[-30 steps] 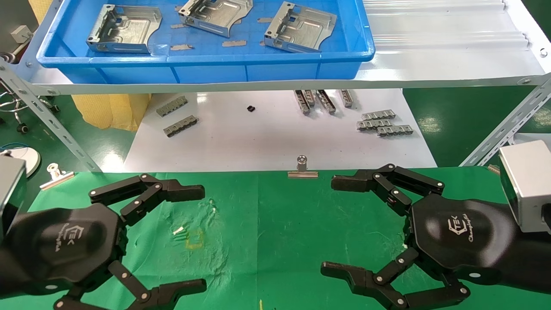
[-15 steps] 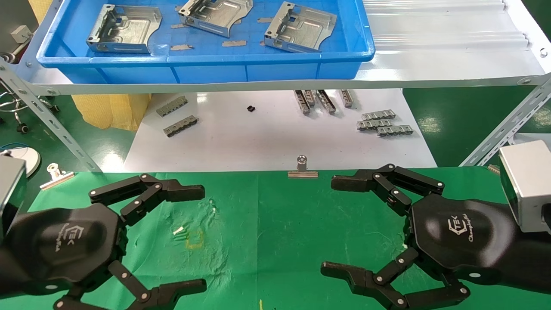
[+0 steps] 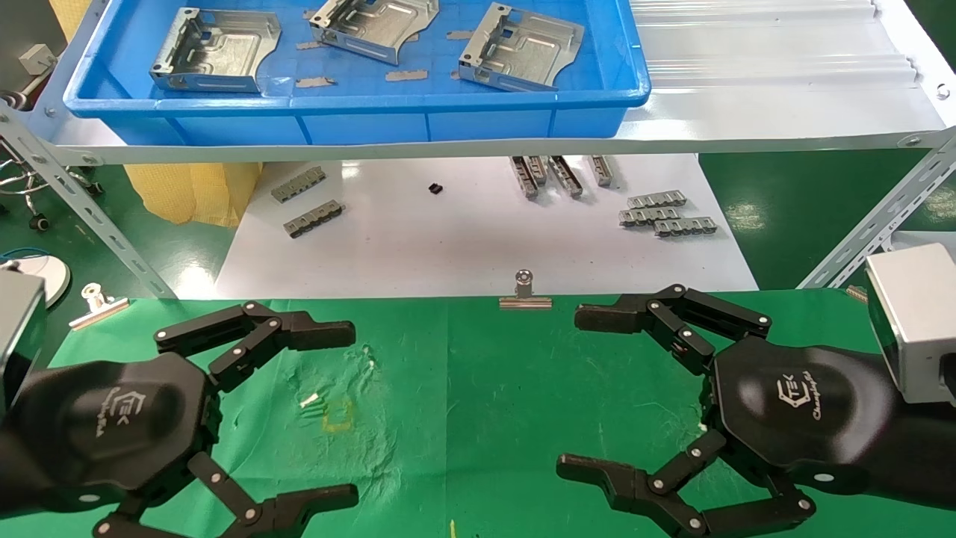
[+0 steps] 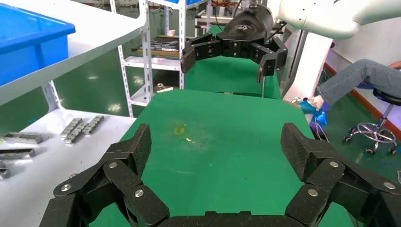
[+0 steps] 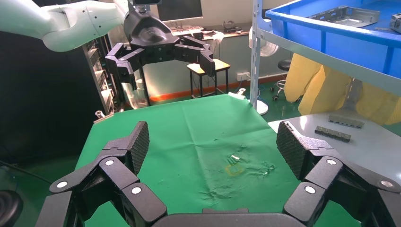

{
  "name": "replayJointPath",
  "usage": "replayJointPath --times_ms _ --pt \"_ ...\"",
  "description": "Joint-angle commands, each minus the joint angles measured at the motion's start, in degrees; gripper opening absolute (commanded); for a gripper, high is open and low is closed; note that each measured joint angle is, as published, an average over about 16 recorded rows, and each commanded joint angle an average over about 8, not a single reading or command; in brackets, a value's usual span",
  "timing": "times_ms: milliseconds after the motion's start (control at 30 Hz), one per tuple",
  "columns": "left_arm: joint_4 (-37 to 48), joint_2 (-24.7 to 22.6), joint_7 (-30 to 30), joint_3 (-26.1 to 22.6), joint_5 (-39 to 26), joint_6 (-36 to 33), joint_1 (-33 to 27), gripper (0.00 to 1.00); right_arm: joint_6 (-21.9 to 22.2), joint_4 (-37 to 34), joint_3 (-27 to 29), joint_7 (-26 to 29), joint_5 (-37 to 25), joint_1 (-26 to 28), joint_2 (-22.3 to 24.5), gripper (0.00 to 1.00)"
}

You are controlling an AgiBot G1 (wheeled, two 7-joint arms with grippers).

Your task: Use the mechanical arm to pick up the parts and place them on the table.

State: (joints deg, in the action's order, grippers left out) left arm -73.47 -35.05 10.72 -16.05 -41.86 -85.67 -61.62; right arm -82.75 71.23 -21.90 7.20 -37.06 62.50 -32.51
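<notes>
Two black robot hands hover well above a counter (image 3: 478,418) covered in wrinkled green cloth, one at each side, palms facing each other across a bare middle strip. The left hand (image 3: 299,411) has its jointed fingers (image 3: 254,332) spread wide and grasps nothing. The right hand (image 3: 605,392) mirrors it, fingers (image 3: 665,314) splayed apart and likewise grasping nothing (a white logo shows on each hexagonal palm). A silver wrist block (image 3: 915,321) sits behind the right hand.

In the left wrist view the left hand (image 4: 215,149) frames the green cloth between its open fingers, with the right hand (image 4: 227,59) farther off, raised above the far end of the counter. In the right wrist view the right hand (image 5: 210,146) frames the same cloth, with the left hand (image 5: 165,64) beyond it on a white arm (image 5: 56,21).

The three parts lie well away from both hands, in a blue tray (image 3: 358,112) on a white shelf (image 3: 747,90) above and behind the counter. Each is a shiny stamped metal plate: one at the tray's left (image 3: 216,52), one in the middle (image 3: 373,26), one at the right (image 3: 519,45). They are apart from one another.

Below the shelf, a white sheet (image 3: 448,239) carries small grey ridged strips (image 3: 665,213) in a few clusters. A silver clip (image 3: 525,293) stands at the counter's far edge, midway between the hands, and another clip (image 3: 97,302) lies near the left corner. A faint yellow mark (image 3: 337,415) shows on the cloth near the left hand.
</notes>
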Motion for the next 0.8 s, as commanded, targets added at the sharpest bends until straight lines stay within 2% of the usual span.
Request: replayJointPath --times_ms 33,333,600,800 --pt "0.0 0.0 0.0 0.0 0.0 0.0 0.0 1.0 0.0 0.0 0.0 0.0 0.0 0.0 0.0 1.0" --pt "0.0 0.0 0.0 0.0 0.0 0.0 0.0 1.0 0.0 0.0 0.0 0.0 0.0 0.0 0.0 1.0" --pt "0.0 0.0 0.0 0.0 0.0 0.0 0.0 1.0 0.0 0.0 0.0 0.0 0.0 0.0 0.0 0.0" --pt "0.0 0.0 0.0 0.0 0.0 0.0 0.0 1.0 0.0 0.0 0.0 0.0 0.0 0.0 0.0 0.0"
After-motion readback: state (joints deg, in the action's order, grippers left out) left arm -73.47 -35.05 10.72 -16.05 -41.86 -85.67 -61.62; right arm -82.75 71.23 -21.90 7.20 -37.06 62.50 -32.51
